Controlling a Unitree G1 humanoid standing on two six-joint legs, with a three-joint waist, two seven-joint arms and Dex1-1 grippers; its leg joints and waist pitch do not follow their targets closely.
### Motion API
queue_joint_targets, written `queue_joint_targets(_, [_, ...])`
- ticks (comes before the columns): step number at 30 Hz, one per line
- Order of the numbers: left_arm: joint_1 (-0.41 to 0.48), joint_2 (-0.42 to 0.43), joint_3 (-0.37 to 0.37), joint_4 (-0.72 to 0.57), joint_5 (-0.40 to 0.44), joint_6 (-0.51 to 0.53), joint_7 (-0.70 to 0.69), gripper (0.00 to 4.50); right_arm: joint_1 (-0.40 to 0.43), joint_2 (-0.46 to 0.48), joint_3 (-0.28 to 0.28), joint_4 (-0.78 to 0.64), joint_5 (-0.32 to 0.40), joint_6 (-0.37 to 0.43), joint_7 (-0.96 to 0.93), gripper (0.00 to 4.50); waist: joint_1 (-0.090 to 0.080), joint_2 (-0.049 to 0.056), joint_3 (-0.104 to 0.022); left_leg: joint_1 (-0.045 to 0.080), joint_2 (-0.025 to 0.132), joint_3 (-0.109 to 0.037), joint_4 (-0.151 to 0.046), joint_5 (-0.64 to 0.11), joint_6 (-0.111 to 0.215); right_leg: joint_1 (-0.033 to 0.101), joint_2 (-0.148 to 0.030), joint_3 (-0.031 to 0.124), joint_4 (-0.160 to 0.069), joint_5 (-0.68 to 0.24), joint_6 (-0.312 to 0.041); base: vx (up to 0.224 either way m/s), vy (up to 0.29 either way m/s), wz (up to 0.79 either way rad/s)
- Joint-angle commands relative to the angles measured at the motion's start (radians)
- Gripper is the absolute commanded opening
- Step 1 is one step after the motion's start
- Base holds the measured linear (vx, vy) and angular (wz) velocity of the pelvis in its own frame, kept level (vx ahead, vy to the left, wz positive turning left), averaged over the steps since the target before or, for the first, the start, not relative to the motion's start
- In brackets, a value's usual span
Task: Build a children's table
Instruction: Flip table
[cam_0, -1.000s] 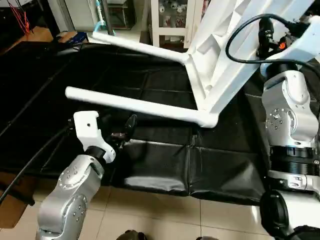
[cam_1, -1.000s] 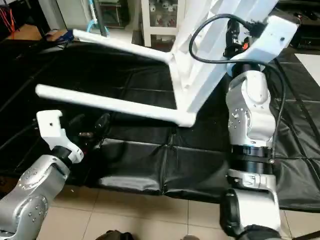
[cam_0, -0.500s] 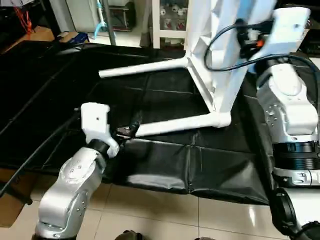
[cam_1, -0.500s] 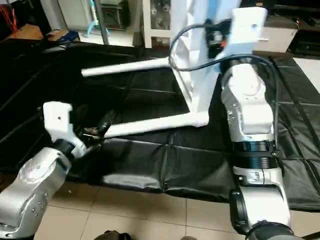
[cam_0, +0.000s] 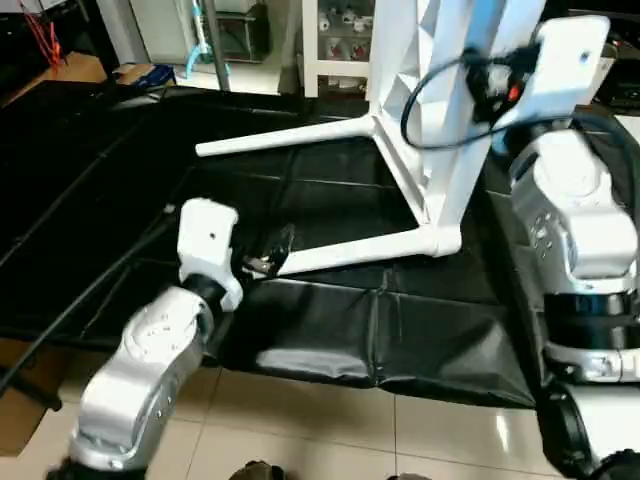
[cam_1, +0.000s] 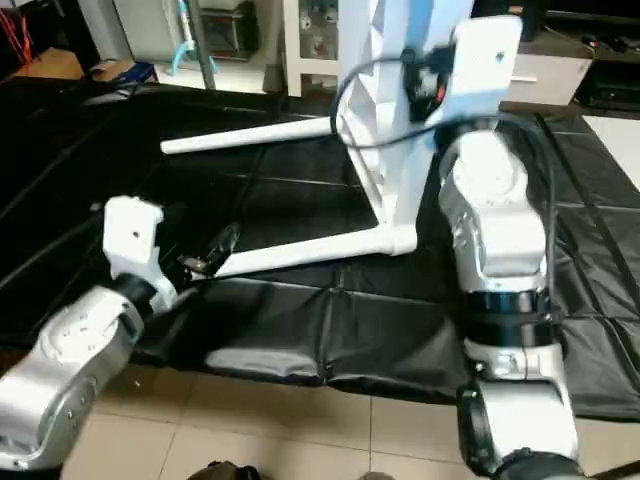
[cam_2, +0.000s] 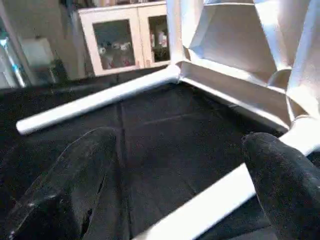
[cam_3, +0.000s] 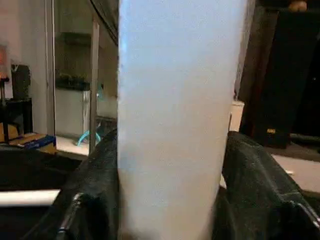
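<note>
Left hand (cam_0: 268, 251) open beside table leg (cam_0: 350, 249)

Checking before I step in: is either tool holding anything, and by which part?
The right tool has the flat white edge of the tipped-up tabletop between its fingers. The left tool is open, holding nothing, near the lower leg.

Head stereo pair looks down over forearms, sharing the mat (cam_0: 330, 330) and legs (cam_0: 350, 252); wrist cams sit close, along jaws.
</note>
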Motion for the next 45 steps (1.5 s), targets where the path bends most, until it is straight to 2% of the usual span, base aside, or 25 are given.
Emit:
queue_joint_targets(1, [-0.018, 0.013, -0.016, -0.022, 0.021, -0.001, -0.017, 4.50, 0.011, 0.006, -0.009, -0.020, 0.010, 0.014, 0.006, 3.18, -0.004, -0.006, -0.075, 0.059, 0.041, -0.032, -0.086, -0.286, -0.062, 0.017, -0.016, 0.007, -0.061, -0.206, -0.132, 0.000, 0.000, 0.00])
queue_joint_targets(3, [-0.018, 0.014, -0.018, -0.022, 0.023, -0.001, -0.017, 4.50, 0.014, 0.008, -0.007, -0.021, 0.011, 0.014, 0.008, 3.32, -0.006, -0.008, -0.075, 0.057, 0.041, -0.033, -0.086, -0.292, -0.066, 0.019, -0.018, 0.007, -0.060, -0.205, -0.135, 0.000, 0.000, 0.00])
queue_joint_targets(8, [-0.021, 0.022, -0.041, -0.018, 0.057, -0.013, -0.034, 4.50, 0.052, 0.040, -0.020, -0.056, 0.047, 0.056, 0.021, 3.82, -0.005, -0.005, -0.073, 0.059, 0.042, -0.033, -0.088, -0.310, -0.069, 0.015, -0.016, 0.008, -0.062, -0.219, -0.131, 0.000, 0.000, 0.00])
queue_joint_targets(15, [-0.022, 0.023, -0.049, -0.006, 0.082, -0.017, -0.046, 4.50, 0.178, 0.057, 0.010, -0.138, 0.064, 0.112, 0.048, 4.37, -0.004, -0.003, -0.070, 0.059, 0.042, -0.036, -0.094, -0.336, -0.085, 0.014, -0.016, 0.008, -0.065, -0.235, -0.125, 0.000, 0.000, 0.00])
queue_joint_targets(17, [-0.013, 0.031, -0.058, 0.000, 0.093, -0.016, -0.059, 4.50, 0.233, 0.064, 0.019, -0.177, 0.061, 0.139, 0.043, 4.45, -0.002, 0.003, -0.069, 0.060, 0.042, -0.038, -0.096, -0.351, -0.090, 0.013, -0.017, 0.009, -0.067, -0.252, -0.117, 0.000, 0.000, 0.00])
queue_joint_targets(18, [-0.009, 0.034, -0.062, 0.001, 0.099, -0.017, -0.064, 4.50, 0.262, 0.066, 0.022, -0.196, 0.057, 0.149, 0.042, 4.45, -0.005, 0.000, -0.069, 0.058, 0.042, -0.038, -0.097, -0.355, -0.091, 0.014, -0.017, 0.009, -0.068, -0.255, -0.116, 0.000, 0.000, 0.00])
queue_joint_targets(19, [-0.007, 0.035, -0.064, 0.001, 0.101, -0.017, -0.067, 4.50, 0.275, 0.068, 0.024, -0.204, 0.056, 0.153, 0.041, 4.45, -0.004, 0.002, -0.069, 0.058, 0.042, -0.040, -0.098, -0.366, -0.096, 0.014, -0.017, 0.008, -0.069, -0.266, -0.113, 0.000, 0.000, 0.00])
queue_joint_targets(20, [-0.007, 0.035, -0.064, 0.001, 0.101, -0.017, -0.067, 4.50, 0.275, 0.068, 0.024, -0.204, 0.056, 0.153, 0.041, 4.45, -0.007, 0.001, -0.069, 0.058, 0.042, -0.040, -0.098, -0.376, -0.099, 0.013, -0.018, 0.008, -0.069, -0.275, -0.113, 0.000, 0.000, 0.00])
queue_joint_targets(21, [-0.008, 0.035, -0.067, -0.001, 0.101, -0.017, -0.070, 4.50, 0.299, 0.070, 0.026, -0.218, 0.053, 0.158, 0.039, 4.45, -0.007, 0.005, -0.068, 0.058, 0.042, -0.042, -0.099, -0.381, -0.101, 0.013, -0.018, 0.008, -0.068, -0.278, -0.113, 0.000, 0.000, 0.00])
queue_joint_targets(22, [-0.008, 0.035, -0.067, -0.001, 0.101, -0.017, -0.070, 4.50, 0.299, 0.070, 0.026, -0.218, 0.053, 0.158, 0.039, 4.45, -0.008, 0.002, -0.066, 0.058, 0.042, -0.042, -0.100, -0.397, -0.103, 0.012, -0.018, 0.008, -0.071, -0.294, -0.110, 0.000, 0.000, 0.00])
queue_joint_targets(24, [-0.012, 0.033, -0.069, 0.000, 0.104, -0.019, -0.077, 4.50, 0.318, 0.071, 0.028, -0.222, 0.041, 0.161, 0.036, 4.45, -0.009, 0.008, -0.062, 0.061, 0.041, -0.043, -0.101, -0.429, -0.110, 0.007, -0.018, 0.008, -0.074, -0.324, -0.104, 0.000, 0.000, 0.00])
queue_joint_targets(27, [-0.013, 0.032, -0.068, 0.001, 0.109, -0.021, -0.083, 4.50, 0.326, 0.068, 0.028, -0.213, 0.026, 0.149, 0.036, 4.45, -0.013, 0.005, -0.058, 0.062, 0.040, -0.047, -0.104, -0.473, -0.119, 0.007, -0.019, 0.007, -0.081, -0.378, -0.090, 0.000, 0.000, 0.00])
queue_joint_targets(28, [-0.014, 0.031, -0.066, 0.001, 0.110, -0.021, -0.085, 4.50, 0.329, 0.065, 0.030, -0.195, 0.017, 0.124, 0.043, 4.45, -0.014, 0.005, -0.058, 0.061, 0.040, -0.048, -0.104, -0.479, -0.121, 0.007, -0.020, 0.006, -0.081, -0.387, -0.088, 0.000, 0.000, 0.00])
queue_joint_targets(29, [-0.015, 0.030, -0.064, 0.002, 0.115, -0.022, -0.090, 4.50, 0.326, 0.060, 0.036, -0.133, -0.003, 0.055, 0.062, 4.45, -0.014, 0.010, -0.057, 0.066, 0.040, -0.049, -0.104, -0.504, -0.126, 0.002, -0.020, 0.006, -0.085, -0.403, -0.086, 0.000, 0.000, 0.00])
queue_joint_targets(30, [-0.015, 0.030, -0.064, 0.002, 0.115, -0.022, -0.090, 4.50, 0.326, 0.060, 0.036, -0.133, -0.003, 0.055, 0.062, 4.45, -0.016, 0.008, -0.056, 0.064, 0.039, -0.050, -0.104, -0.510, -0.126, 0.003, -0.021, 0.005, -0.086, -0.407, -0.088, 0.000, 0.000, 0.00])
queue_joint_targets(32, [-0.014, 0.030, -0.063, 0.002, 0.117, -0.023, -0.094, 4.50, 0.317, 0.060, 0.048, -0.089, -0.007, 0.002, 0.095, 4.45, -0.017, 0.007, -0.057, 0.064, 0.039, -0.051, -0.104, -0.521, -0.121, 0.005, -0.021, 0.005, -0.086, -0.415, -0.090, 0.000, 0.000, 0.00])
queue_joint_targets(33, [-0.013, 0.032, -0.064, 0.001, 0.118, -0.024, -0.099, 4.50, 0.305, 0.062, 0.062, -0.050, -0.010, -0.040, 0.124, 4.45, -0.018, 0.013, -0.057, 0.065, 0.039, -0.052, -0.104, -0.531, -0.120, 0.005, -0.021, 0.004, -0.087, -0.412, -0.094, 0.000, 0.000, 0.00])
queue_joint_targets(34, [-0.012, 0.033, -0.066, 0.000, 0.118, -0.024, -0.102, 4.50, 0.298, 0.063, 0.069, -0.029, -0.015, -0.059, 0.135, 4.45, -0.022, 0.009, -0.056, 0.060, 0.038, -0.055, -0.104, -0.535, -0.116, 0.008, -0.022, 0.002, -0.086, -0.407, -0.103, 0.000, 0.000, 0.00])
queue_joint_targets(37, [-0.005, 0.040, -0.080, -0.011, 0.122, -0.020, -0.119, 4.50, 0.258, 0.071, 0.078, 0.087, -0.042, -0.125, 0.143, 4.45, -0.031, 0.008, -0.056, 0.063, 0.037, -0.055, -0.102, -0.555, -0.105, 0.004, -0.023, 0.001, -0.088, -0.428, -0.123, 0.000, 0.000, 0.00])
queue_joint_targets(39, [-0.001, 0.040, -0.082, -0.017, 0.126, -0.017, -0.123, 4.50, 0.227, 0.076, 0.080, 0.176, -0.058, -0.168, 0.143, 4.45, -0.035, 0.009, -0.054, 0.059, 0.038, -0.057, -0.103, -0.563, -0.104, 0.008, -0.024, -0.001, -0.087, -0.436, -0.129, 0.000, 0.000, 0.00])
queue_joint_targets(44, [0.001, 0.040, -0.076, -0.027, 0.129, -0.012, -0.126, 4.50, 0.152, 0.095, 0.070, 0.376, -0.071, -0.256, 0.144, 4.45, -0.041, 0.010, -0.056, 0.066, 0.037, -0.056, -0.100, -0.590, -0.100, 0.002, -0.024, -0.002, -0.091, -0.446, -0.143, 0.000, 0.000, 0.00])
queue_joint_targets(45, [0.001, 0.040, -0.075, -0.028, 0.130, -0.012, -0.126, 4.50, 0.146, 0.097, 0.068, 0.389, -0.070, -0.264, 0.144, 4.45, -0.042, 0.006, -0.057, 0.065, 0.037, -0.055, -0.099, -0.582, -0.095, 0.005, -0.024, -0.002, -0.089, -0.435, -0.152, 0.000, 0.000, 0.00])
